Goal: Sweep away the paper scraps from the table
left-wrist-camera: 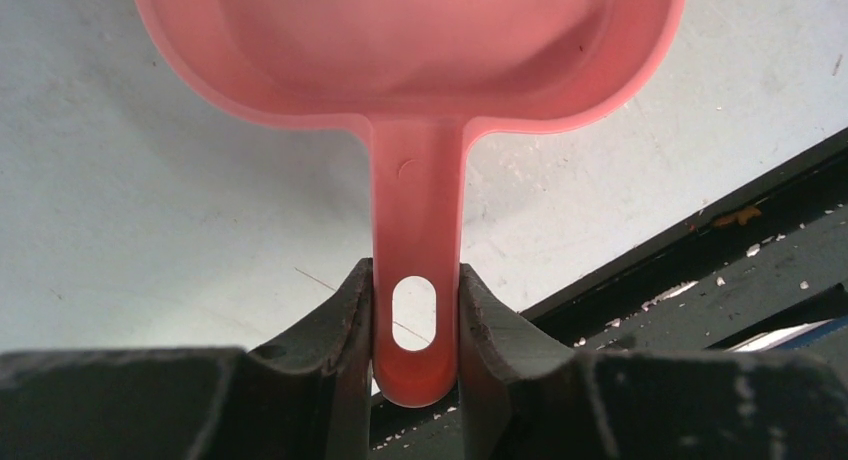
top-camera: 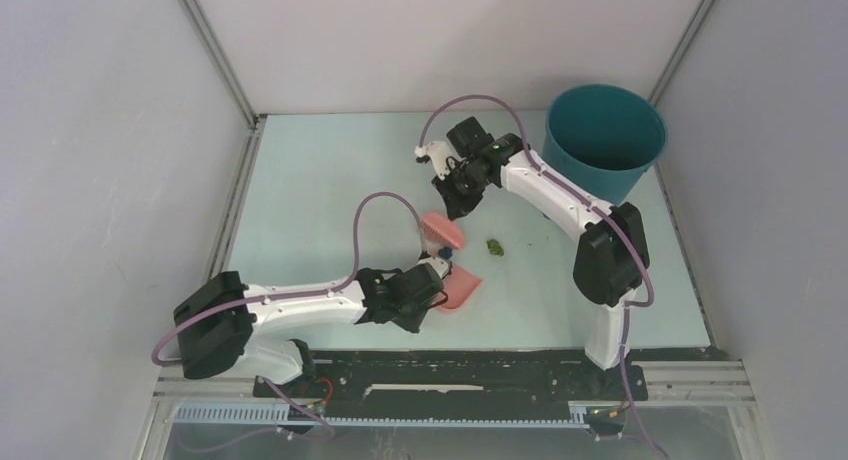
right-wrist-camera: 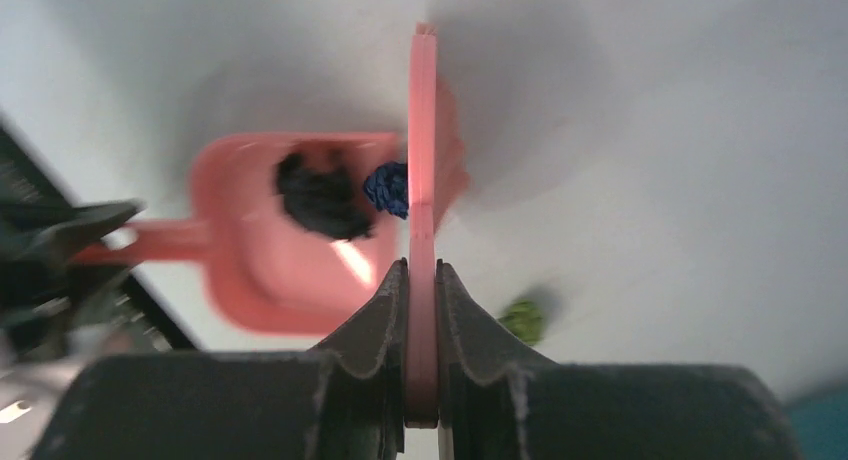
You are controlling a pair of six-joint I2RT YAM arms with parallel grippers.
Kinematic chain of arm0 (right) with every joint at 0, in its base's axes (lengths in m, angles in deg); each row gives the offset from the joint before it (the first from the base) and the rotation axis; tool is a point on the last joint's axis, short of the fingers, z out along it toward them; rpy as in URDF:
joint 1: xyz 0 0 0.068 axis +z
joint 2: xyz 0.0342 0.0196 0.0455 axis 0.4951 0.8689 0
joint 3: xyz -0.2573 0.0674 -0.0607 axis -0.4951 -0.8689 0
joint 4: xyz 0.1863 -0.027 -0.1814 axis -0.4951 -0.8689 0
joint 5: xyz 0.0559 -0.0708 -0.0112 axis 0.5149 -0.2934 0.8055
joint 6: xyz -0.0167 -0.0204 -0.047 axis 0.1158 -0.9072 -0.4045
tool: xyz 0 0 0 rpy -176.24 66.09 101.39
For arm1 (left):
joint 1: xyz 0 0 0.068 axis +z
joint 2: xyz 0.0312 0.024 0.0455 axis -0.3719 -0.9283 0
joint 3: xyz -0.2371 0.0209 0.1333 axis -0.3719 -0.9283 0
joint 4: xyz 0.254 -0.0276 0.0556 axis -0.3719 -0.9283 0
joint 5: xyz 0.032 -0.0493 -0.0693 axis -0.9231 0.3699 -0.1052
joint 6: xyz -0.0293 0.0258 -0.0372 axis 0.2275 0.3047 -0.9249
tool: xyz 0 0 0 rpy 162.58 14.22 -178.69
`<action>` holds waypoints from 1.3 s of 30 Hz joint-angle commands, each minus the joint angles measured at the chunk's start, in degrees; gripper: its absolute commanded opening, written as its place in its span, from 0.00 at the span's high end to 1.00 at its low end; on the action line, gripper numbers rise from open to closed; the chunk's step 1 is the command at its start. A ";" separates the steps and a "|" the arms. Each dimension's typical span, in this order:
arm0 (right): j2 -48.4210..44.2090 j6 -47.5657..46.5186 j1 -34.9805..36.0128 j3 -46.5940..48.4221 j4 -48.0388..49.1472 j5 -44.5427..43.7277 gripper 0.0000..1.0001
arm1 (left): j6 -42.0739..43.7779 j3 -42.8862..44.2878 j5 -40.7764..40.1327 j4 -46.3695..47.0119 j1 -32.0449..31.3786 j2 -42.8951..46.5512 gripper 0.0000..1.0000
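Note:
My left gripper (top-camera: 436, 277) is shut on the handle of the pink dustpan (left-wrist-camera: 415, 210), whose pan (top-camera: 462, 290) lies on the mint-green table (top-camera: 320, 180) near the front. My right gripper (top-camera: 455, 195) is shut on the thin handle of the pink hand brush (right-wrist-camera: 422, 160); its head (top-camera: 441, 230) stands at the pan's mouth. In the right wrist view a black paper scrap (right-wrist-camera: 320, 195) lies inside the dustpan (right-wrist-camera: 260, 270) and a dark blue scrap (right-wrist-camera: 386, 187) sits against the brush. A green scrap (top-camera: 494, 247) lies loose on the table, right of the brush.
A teal round bin (top-camera: 603, 140) stands at the back right corner. Grey walls close in three sides. A black rail (top-camera: 450, 365) runs along the near edge by the arm bases.

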 commanded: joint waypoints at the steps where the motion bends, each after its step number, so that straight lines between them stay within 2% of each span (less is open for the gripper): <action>1: -3.71 3.98 2.73 -3.91 -8.67 13.68 1.00 | -0.52 0.69 -1.49 2.10 -0.19 -1.50 1.00; 6: -7.16 4.39 3.88 -5.21 -10.51 15.41 1.00 | -0.43 0.54 -1.98 2.48 -0.17 -1.83 1.00; 10: -10.22 4.79 3.84 -3.98 -10.39 12.80 1.00 | 0.07 -0.26 -1.69 3.88 -0.18 -0.76 1.00; 16: -12.44 2.27 3.20 -0.73 -9.90 -5.49 1.00 | 2.02 -2.76 0.28 8.03 -0.26 3.40 1.00; 23: -14.09 0.40 -1.90 3.02 -8.43 -13.07 1.00 | 4.00 -0.81 1.71 4.93 -0.26 3.02 1.00; 28: -14.39 -2.83 -2.31 -0.57 -5.12 -27.74 1.00 | 3.94 1.71 4.67 0.46 -0.26 1.36 1.00; 32: -12.60 -2.35 -2.31 -3.92 -4.76 -34.30 1.00 | 4.89 3.42 6.42 -1.92 -0.35 1.22 1.00; 36: -10.69 -0.14 -2.33 -6.58 -6.18 -34.79 1.00 | 6.00 5.39 6.47 -3.87 -0.36 0.12 1.00; 39: -9.71 1.69 -2.31 -7.50 -8.73 -27.56 1.00 | 6.71 6.10 6.19 -3.90 -0.35 -1.07 1.00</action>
